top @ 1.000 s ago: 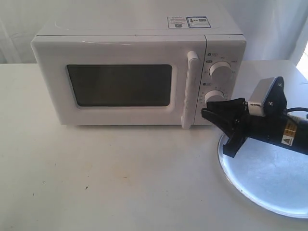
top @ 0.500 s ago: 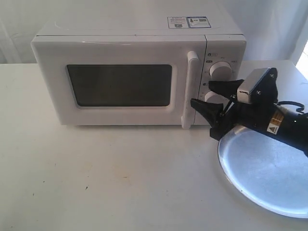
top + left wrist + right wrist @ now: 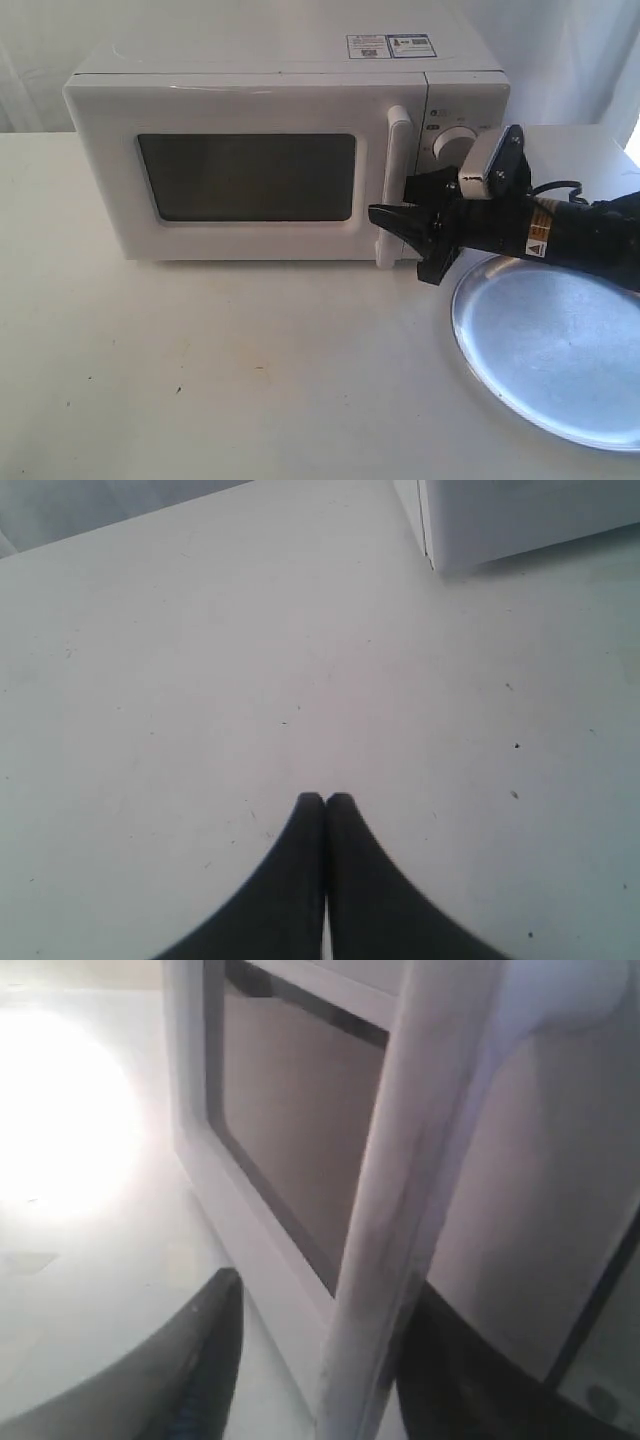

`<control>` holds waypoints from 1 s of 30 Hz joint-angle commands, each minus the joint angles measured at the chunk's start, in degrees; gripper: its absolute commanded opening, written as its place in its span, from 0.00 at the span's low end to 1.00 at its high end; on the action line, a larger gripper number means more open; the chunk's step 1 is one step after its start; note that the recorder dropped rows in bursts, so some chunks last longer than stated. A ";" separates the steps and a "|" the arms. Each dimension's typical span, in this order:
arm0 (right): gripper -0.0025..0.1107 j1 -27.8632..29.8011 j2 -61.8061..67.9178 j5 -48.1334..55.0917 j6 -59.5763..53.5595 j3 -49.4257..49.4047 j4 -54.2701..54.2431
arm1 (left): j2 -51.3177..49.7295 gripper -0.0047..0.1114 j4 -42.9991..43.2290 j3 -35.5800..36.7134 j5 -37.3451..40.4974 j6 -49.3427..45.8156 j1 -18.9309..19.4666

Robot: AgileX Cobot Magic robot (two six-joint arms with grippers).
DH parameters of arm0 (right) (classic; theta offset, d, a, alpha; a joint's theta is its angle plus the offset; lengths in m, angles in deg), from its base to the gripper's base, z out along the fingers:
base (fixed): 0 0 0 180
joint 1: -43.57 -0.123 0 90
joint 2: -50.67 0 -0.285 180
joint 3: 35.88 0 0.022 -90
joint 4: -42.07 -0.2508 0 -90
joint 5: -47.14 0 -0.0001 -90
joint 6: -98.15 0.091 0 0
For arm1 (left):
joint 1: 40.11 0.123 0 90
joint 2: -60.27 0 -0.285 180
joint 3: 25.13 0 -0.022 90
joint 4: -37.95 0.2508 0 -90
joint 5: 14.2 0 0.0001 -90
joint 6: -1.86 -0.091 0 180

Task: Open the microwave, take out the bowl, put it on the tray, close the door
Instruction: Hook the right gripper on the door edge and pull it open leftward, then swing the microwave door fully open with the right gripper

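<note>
The white microwave (image 3: 250,90) stands at the back of the table with its door (image 3: 245,180) shut. The bowl is hidden. My right gripper (image 3: 392,200) is open, and its two black fingers straddle the lower part of the vertical bar handle (image 3: 397,150). In the right wrist view the handle (image 3: 400,1210) runs between the spread fingers of that gripper (image 3: 325,1295), beside the dark window. The silver tray (image 3: 550,350) lies on the table at the right, under the right arm. My left gripper (image 3: 325,798) is shut on nothing, above bare table near a microwave corner (image 3: 520,515).
The upper dial (image 3: 452,143) shows just left of the right gripper's camera housing; the lower dial is hidden behind the arm. White table (image 3: 220,360) stretches in front of the microwave. The left arm is outside the exterior view.
My right gripper has moved left from above the tray's rim to the door handle, and its open fingers now straddle the bar. The door stays shut.
</note>
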 commanded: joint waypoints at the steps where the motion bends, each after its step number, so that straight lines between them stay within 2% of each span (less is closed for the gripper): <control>1: 0.34 -0.51 0.17 -1.90 4.57 4.28 9.24 | 0.12 0.04 -0.44 -0.14 0.14 0.16 -0.32; 3: 0.27 -0.62 0.25 -2.01 4.72 4.52 11.43 | 0.12 0.04 -0.44 -0.14 0.14 0.16 -0.32; 7: 0.04 -0.62 0.25 -3.27 4.72 4.52 12.22 | 0.12 0.04 -0.44 -0.14 0.14 0.16 -0.32; 14: 0.02 -0.62 0.01 -3.27 7.22 4.42 13.41 | 0.12 0.04 -0.44 -0.14 0.14 0.16 -0.32; 17: 0.09 -0.62 -0.93 -3.27 12.51 4.42 13.04 | 0.12 0.04 -0.44 -0.14 0.14 0.16 -0.32; 23: 0.39 0.22 -4.49 -3.27 18.25 4.42 18.72 | 0.12 0.04 -0.44 -0.14 0.14 0.16 -0.32; 25: 0.43 1.02 -5.88 -3.27 20.87 4.42 21.23 | 0.12 0.04 -0.44 -0.14 0.14 0.16 -0.32; 30: 0.43 2.97 -8.59 -3.27 32.61 4.42 31.46 | 0.12 0.04 -0.44 -0.14 0.14 0.16 -0.32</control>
